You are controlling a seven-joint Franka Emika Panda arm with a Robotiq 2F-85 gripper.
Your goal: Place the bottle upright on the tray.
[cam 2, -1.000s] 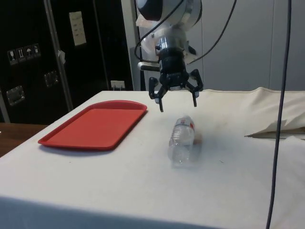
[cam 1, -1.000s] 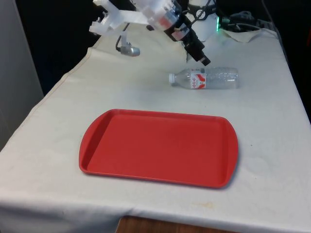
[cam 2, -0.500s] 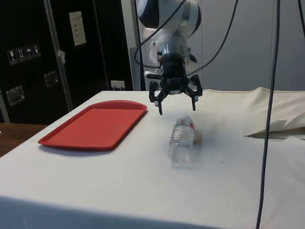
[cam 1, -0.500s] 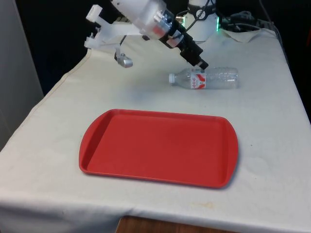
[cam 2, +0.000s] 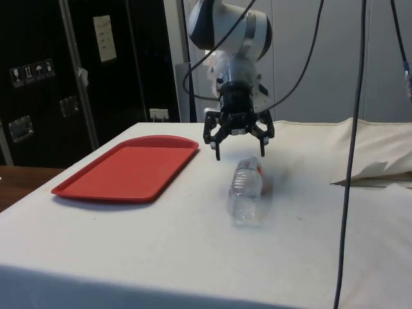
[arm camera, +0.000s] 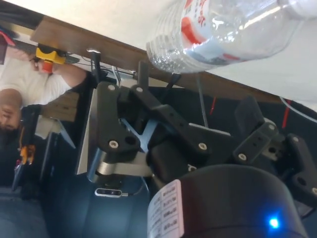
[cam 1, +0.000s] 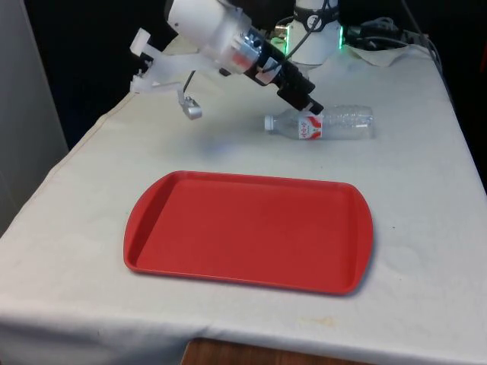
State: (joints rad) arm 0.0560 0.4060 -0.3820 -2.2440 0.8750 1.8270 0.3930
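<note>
Your black two-finger claw (cam 2: pixel 239 154) hangs spread wide and empty just above the clear plastic bottle (cam 1: pixel 323 122), which lies on its side on the white cloth, at about one o'clock from the red plastic tray (cam 1: pixel 247 230). Its red-and-white label's writing (arm camera: pixel 200 20) is unreadable.

A lab: dark cabinets (cam 2: pixel 64 77), hanging cables (cam 2: pixel 351 129), and a cloth-covered table (cam 1: pixel 426 228)

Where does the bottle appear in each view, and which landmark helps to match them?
Front view: bottle lying on its side beyond the tray, toward the front view's right.
Side view: bottle lying beside the tray.
Wrist view: bottle close by.
Shared landmark: its red-and-white label.
</note>
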